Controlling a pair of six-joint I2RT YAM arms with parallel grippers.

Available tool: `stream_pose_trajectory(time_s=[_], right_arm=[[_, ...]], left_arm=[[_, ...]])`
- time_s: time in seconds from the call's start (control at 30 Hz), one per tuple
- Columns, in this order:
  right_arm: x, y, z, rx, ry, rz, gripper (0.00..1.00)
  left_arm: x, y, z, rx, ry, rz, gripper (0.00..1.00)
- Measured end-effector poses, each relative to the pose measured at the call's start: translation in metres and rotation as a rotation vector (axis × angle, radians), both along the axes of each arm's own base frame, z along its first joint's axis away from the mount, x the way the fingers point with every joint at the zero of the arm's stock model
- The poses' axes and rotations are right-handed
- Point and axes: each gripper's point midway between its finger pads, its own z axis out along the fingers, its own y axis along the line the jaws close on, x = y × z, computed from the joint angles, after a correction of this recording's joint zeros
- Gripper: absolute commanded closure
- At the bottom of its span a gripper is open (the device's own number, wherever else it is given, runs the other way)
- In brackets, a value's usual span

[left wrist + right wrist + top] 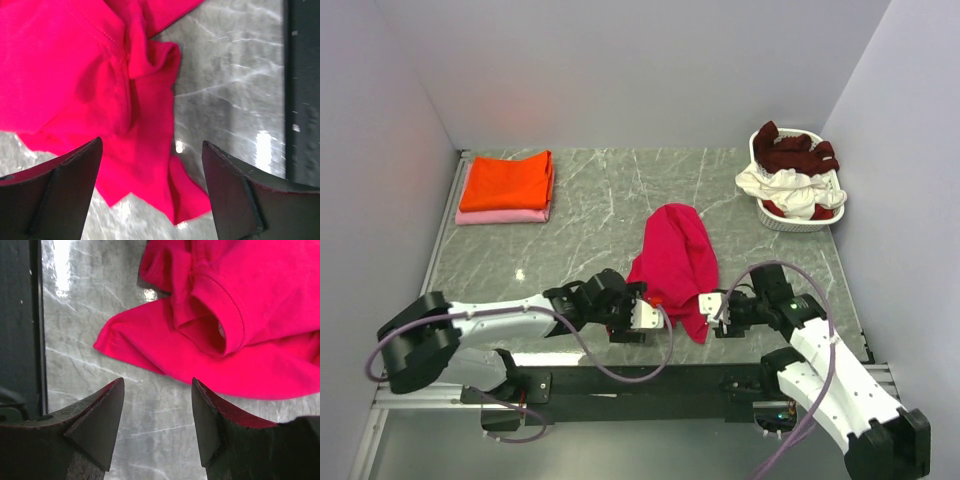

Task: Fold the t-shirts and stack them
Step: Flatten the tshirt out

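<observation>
A crimson-pink t-shirt lies crumpled in the middle of the table; it also shows in the left wrist view and in the right wrist view. My left gripper is open at the shirt's near left edge, over a corner of the cloth. My right gripper is open at the shirt's near right edge, just short of the cloth. An orange t-shirt lies folded on a pale pink t-shirt at the far left. A dark maroon t-shirt and a white t-shirt sit in the basket.
A white plastic laundry basket stands at the far right. The table's near edge with a dark rail lies just on the near side of both grippers. Grey walls close in the table on three sides.
</observation>
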Motion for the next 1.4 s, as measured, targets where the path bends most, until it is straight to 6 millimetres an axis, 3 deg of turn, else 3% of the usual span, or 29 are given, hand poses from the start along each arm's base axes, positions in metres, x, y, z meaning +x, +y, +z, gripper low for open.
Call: stream_pose_trajectory(time_s=[0.17, 0.23, 0.47, 0.67, 0.83, 0.9, 0.97, 1.2, 1.4], right_arm=[[0.001, 0.002, -0.014, -0.027, 0.044, 0.047, 0.37], [-0.002, 0.002, -0.022, -0.043, 0.072, 0.079, 0.37], [-0.012, 0.02, -0.029, -0.059, 0.058, 0.226, 0.37], [-0.019, 0.036, -0.041, -0.099, 0.03, 0.317, 0.39], [-0.01, 0.038, -0.049, -0.138, 0.017, 0.3, 0.49], [-0.006, 0.038, -0.049, -0.141, 0.005, 0.289, 0.61], [-0.004, 0.038, -0.049, -0.143, 0.008, 0.274, 0.7], [-0.002, 0.037, -0.051, -0.15, 0.018, 0.251, 0.85], [0.0, 0.035, -0.049, -0.136, 0.031, 0.22, 0.98]], left_arm=[[0.012, -0.01, -0.014, 0.025, -0.031, 0.002, 0.23], [0.018, -0.015, -0.011, 0.011, -0.056, 0.005, 0.32], [0.042, -0.039, -0.004, -0.03, -0.133, 0.032, 0.42], [0.052, -0.036, -0.015, -0.012, -0.141, 0.053, 0.5], [0.062, -0.034, -0.015, -0.026, -0.151, 0.078, 0.55], [0.064, -0.034, -0.017, -0.028, -0.15, 0.082, 0.61], [0.066, -0.034, -0.02, -0.023, -0.146, 0.085, 0.61], [0.061, -0.023, -0.032, -0.007, -0.127, 0.092, 0.48], [0.054, -0.024, -0.016, -0.048, -0.128, 0.068, 0.41]])
